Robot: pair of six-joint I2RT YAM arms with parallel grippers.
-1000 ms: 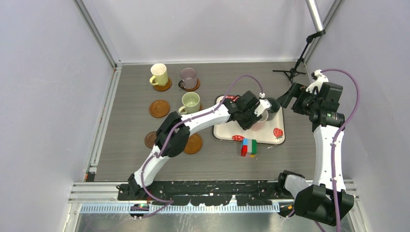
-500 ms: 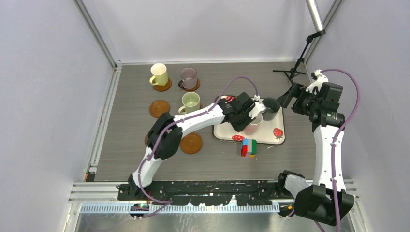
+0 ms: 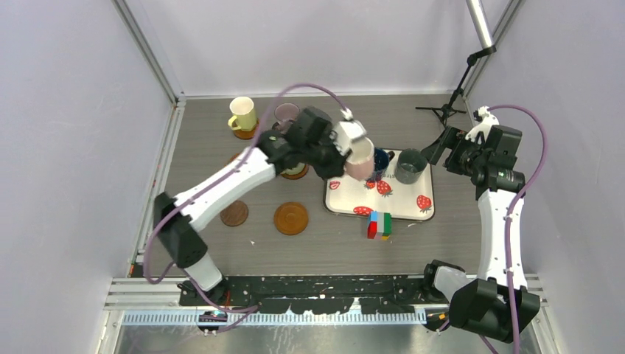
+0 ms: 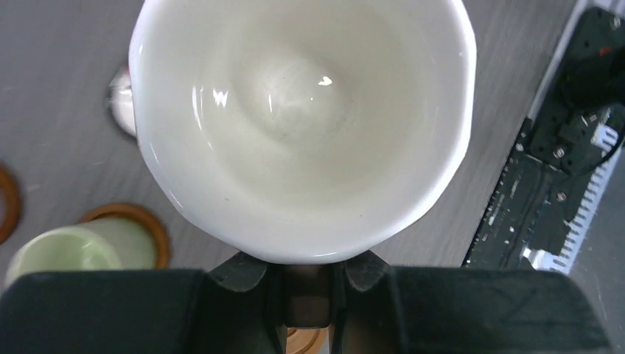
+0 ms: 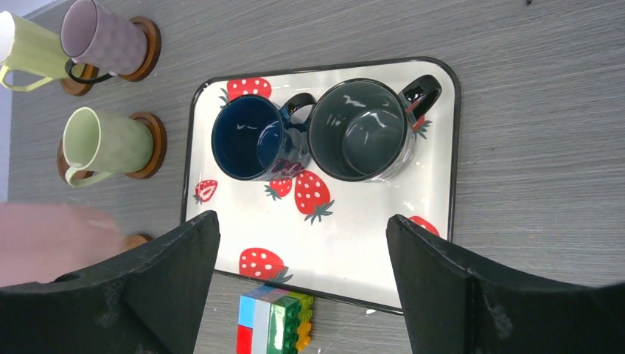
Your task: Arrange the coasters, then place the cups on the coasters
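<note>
My left gripper [image 3: 345, 153] is shut on the handle of the pink cup [image 3: 360, 159], holding it in the air over the tray's left edge. From the left wrist, its white inside [image 4: 302, 110] fills the view above the fingers [image 4: 243, 273]. The yellow cup [image 3: 242, 114], mauve cup [image 5: 103, 44] and green cup [image 5: 103, 144] each stand on a coaster. The dark blue cup [image 5: 254, 136] and grey cup [image 5: 361, 129] stand on the tray. A darker coaster [image 3: 234, 213] and a lighter one [image 3: 291, 218] lie bare. My right gripper [image 5: 301, 217] hangs open above the tray.
The white strawberry-print tray [image 3: 413, 206] lies right of centre. A multicoloured block toy [image 3: 379, 225] stands just in front of it. A black microphone stand [image 3: 446, 110] is at the back right. Frame rails run along the left and near edges.
My left gripper shut on the pink cup's handle on the tray, lifted it and carried it back and left. The right arm has not moved.
</note>
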